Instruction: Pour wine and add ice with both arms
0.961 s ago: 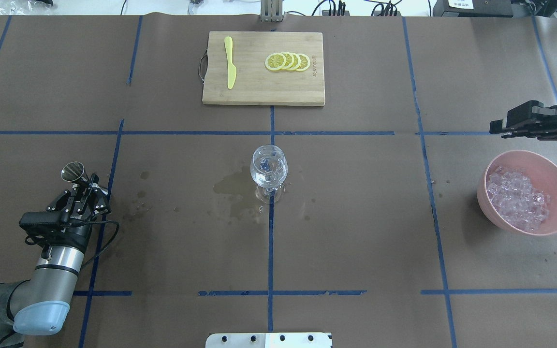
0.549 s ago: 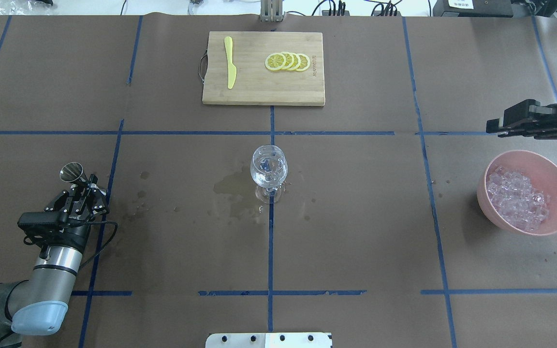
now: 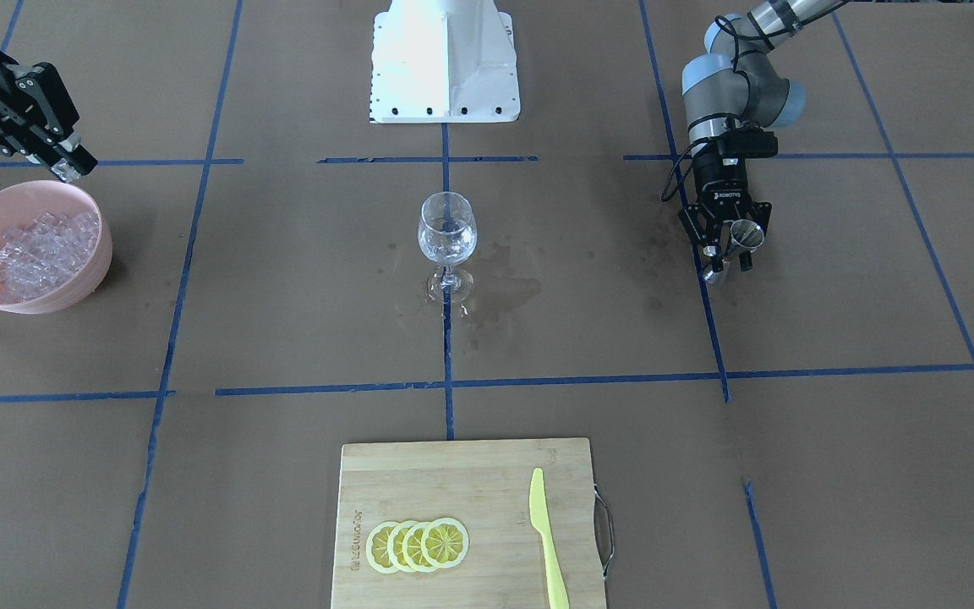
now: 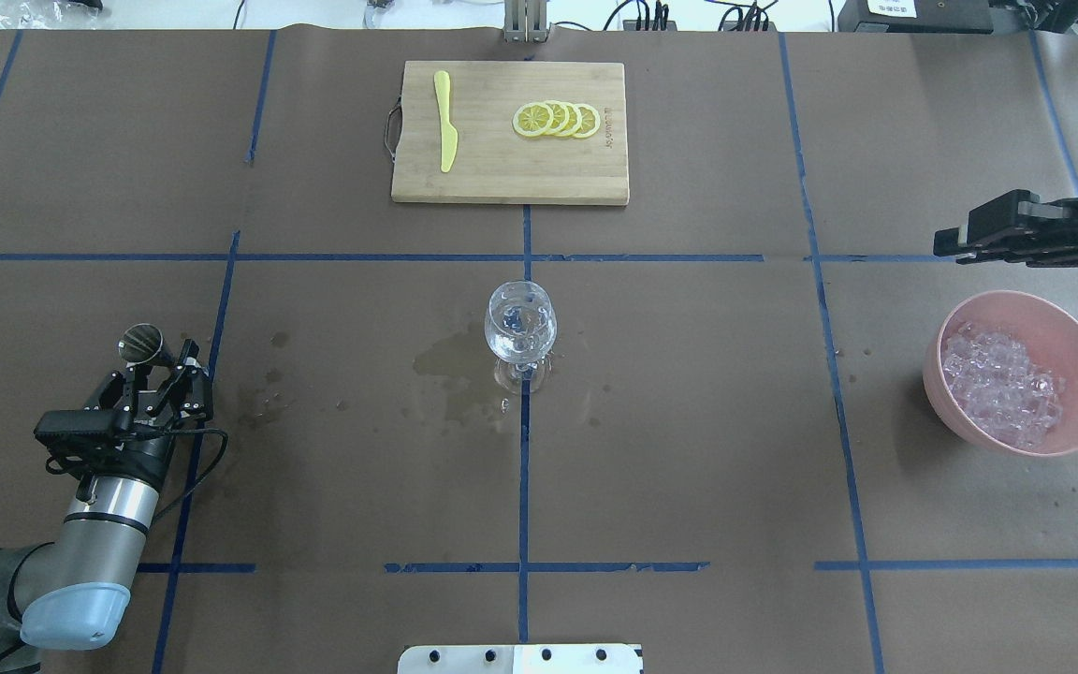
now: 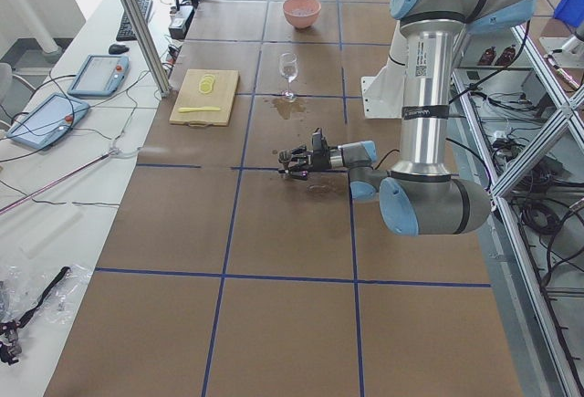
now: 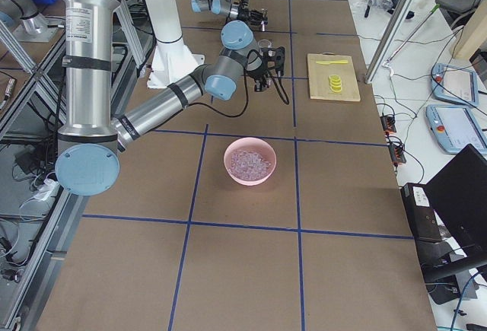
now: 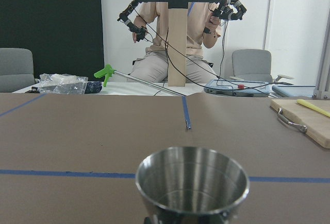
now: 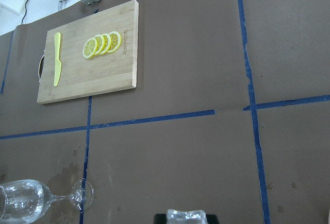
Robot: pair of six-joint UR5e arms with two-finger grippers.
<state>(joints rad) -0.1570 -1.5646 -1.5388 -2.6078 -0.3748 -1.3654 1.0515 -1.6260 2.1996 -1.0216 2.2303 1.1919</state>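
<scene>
Right pincer (image 4: 941,245) shifted leftward; gripped ice (image 8: 186,217) partly cropped.

Left arm's hand (image 5: 297,158) low over table (image 5: 274,233); wine glass (image 5: 288,70), cutting board (image 5: 205,96), pink bowl (image 5: 301,11) beyond.

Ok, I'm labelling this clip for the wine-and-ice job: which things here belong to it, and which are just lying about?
In the job: wine glass, metal cup in the left gripper, pink bowl, ice in it, ice cube in the right gripper.
Lying about: cutting board, yellow knife, lemon slices.
</scene>
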